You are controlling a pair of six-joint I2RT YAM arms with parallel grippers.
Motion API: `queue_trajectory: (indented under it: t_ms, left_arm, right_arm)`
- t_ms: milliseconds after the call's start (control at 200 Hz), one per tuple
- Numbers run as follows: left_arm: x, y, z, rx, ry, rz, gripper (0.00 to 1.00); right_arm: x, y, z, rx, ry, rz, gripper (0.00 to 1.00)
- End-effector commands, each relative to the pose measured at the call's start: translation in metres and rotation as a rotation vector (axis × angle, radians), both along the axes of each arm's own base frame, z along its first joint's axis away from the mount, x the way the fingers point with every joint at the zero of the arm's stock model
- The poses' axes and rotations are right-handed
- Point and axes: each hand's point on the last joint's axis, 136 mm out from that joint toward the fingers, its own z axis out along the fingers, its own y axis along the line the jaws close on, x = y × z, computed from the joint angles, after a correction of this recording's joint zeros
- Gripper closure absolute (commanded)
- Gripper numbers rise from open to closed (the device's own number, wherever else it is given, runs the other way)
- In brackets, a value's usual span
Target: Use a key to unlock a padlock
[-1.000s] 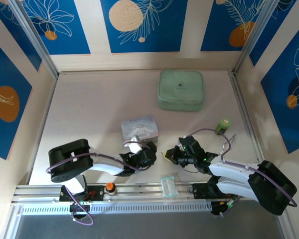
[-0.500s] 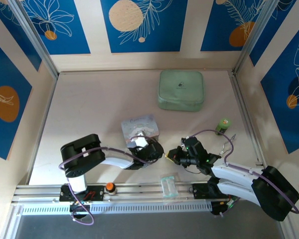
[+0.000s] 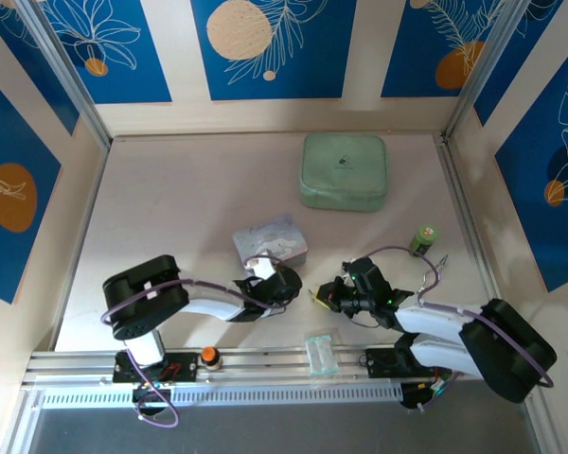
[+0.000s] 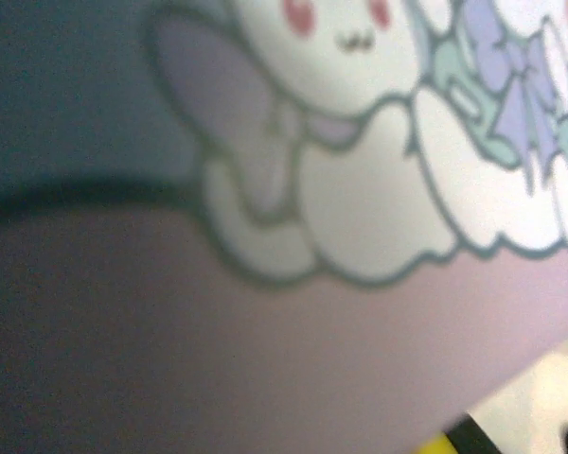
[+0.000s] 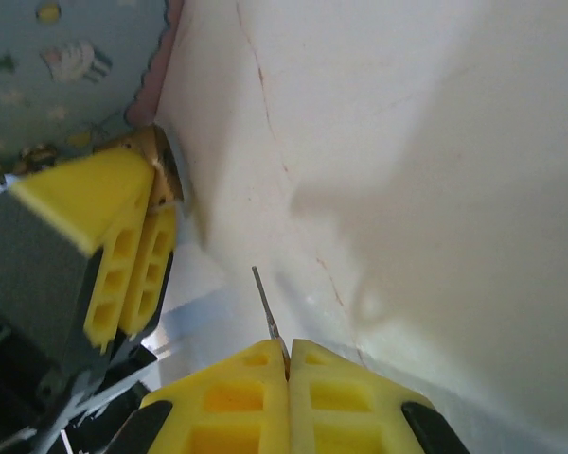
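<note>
1. Two right fingers (image 5: 237, 388), yellow, pressed together and clamped on the key (image 5: 264, 301). Its thin blade, seen edge-on, stands out from their seam and leans slightly left.
2. Two left fingers (image 5: 123, 255), yellow, set close together. The padlock (image 5: 161, 161) shows as a brass body at their tips, seemingly pinched there. Its shackle and keyhole cannot be made out.
3. Gap: key tip and padlock are apart, with bare pale surface (image 5: 435, 142) beneath and beyond them.
4. Neighbour: one pastel cartoon box (image 5: 66, 57) sits just behind the padlock. The left wrist view gives only its blurred print at close range, so it is no help for alignment.
5. Step in hand, as judged: bringing the key to the keyway, with insertion not yet begun.
6. Handling notes:
   - Turn the blade to match the slot before closing the gap.
   - Advance slowly along the blade's own axis.
   - Hold the padlock firm, as so small a body is likely to swivel under a push.
   - Stop if the blade flexes or slides in the grip.
</note>
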Motion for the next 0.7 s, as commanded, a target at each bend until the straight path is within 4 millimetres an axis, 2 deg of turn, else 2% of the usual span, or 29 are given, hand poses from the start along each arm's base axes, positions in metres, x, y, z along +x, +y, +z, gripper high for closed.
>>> queue_trajectory:
  t_ms: [0,155,335,410,520,695]
  left_arm:
    - [-0.013,0.004,-0.006,-0.080,0.047,-0.064,1.00]
    - [-0.013,-0.003,0.017,-0.177,0.014,-0.115,1.00]
    - [-0.018,-0.008,0.023,-0.256,0.018,-0.144,1.00]
    - [-0.020,-0.007,0.021,-0.272,0.011,-0.155,1.00]
    - [-0.023,0.007,0.001,-0.163,0.063,-0.123,0.96]
    - [-0.021,0.025,-0.003,-0.042,0.035,-0.094,0.90]
  right_arm:
    - [0.005,0.020,0.024,0.140,-0.065,0.112,1.00]
    - [0.005,0.031,0.037,0.202,-0.072,0.225,1.00]
    - [0.004,0.033,0.036,0.246,-0.033,0.273,1.00]
    - [0.004,0.033,0.030,0.233,-0.011,0.273,1.00]
    - [0.006,0.031,0.025,0.233,0.002,0.262,1.00]
    - [0.002,0.027,0.022,0.201,0.007,0.258,1.00]
